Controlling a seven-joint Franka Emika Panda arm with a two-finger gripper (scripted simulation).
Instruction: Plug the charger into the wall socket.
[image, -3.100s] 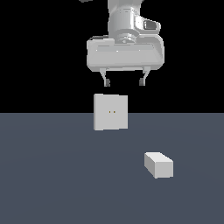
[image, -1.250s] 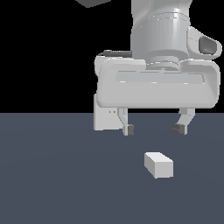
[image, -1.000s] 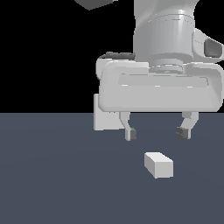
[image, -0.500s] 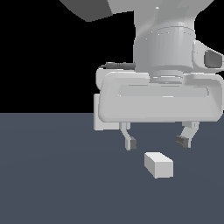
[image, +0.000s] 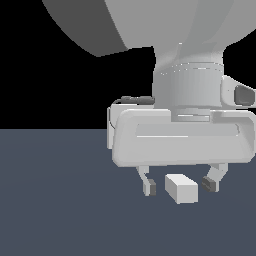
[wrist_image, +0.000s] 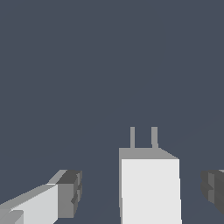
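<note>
1. Exterior view: the charger (image: 181, 188) is seen lying on the floor (image: 55, 200) at lower right of centre, between the fingers of the gripper (image: 179, 186), which is spread wide and holds nothing.
2. The socket is hidden behind the hand.
3. The block is judged light, rigid and smooth, so slippery.
4. In the wrist view, two thin prongs (wrist_image: 143, 137) are shown on one end; these are best avoided.
5. A hold across the long flat sides, mid-body, is advised.
</note>
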